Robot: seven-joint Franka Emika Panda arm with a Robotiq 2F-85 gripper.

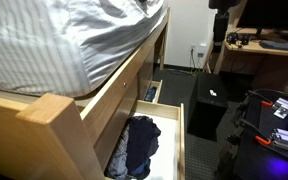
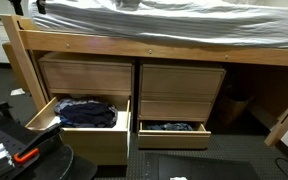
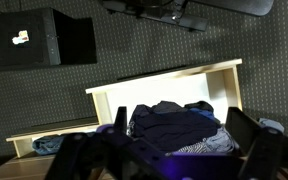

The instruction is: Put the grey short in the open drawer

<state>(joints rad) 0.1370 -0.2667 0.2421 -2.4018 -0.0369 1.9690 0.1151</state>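
Observation:
The open drawer [image 3: 164, 85] of light wood holds a pile of dark navy clothes [image 3: 169, 120]. A paler grey-blue cloth [image 3: 212, 141] lies at the pile's edge; I cannot tell if it is the grey short. My gripper [image 3: 182, 152] hangs above the pile with its two dark fingers wide apart and nothing between them. The same drawer shows in both exterior views, with a rim [image 1: 181, 130] and a side wall [image 2: 42, 115], partly filled with dark clothes [image 2: 86, 112]. The gripper itself shows at the top edge of the exterior views.
A second drawer [image 2: 172, 128] beside it is slightly open with blue clothes inside. A bed with a striped sheet [image 1: 54, 40] stands above the drawers. A black box [image 1: 209, 105] sits on the dark carpet, and a desk [image 1: 264, 50] stands behind it.

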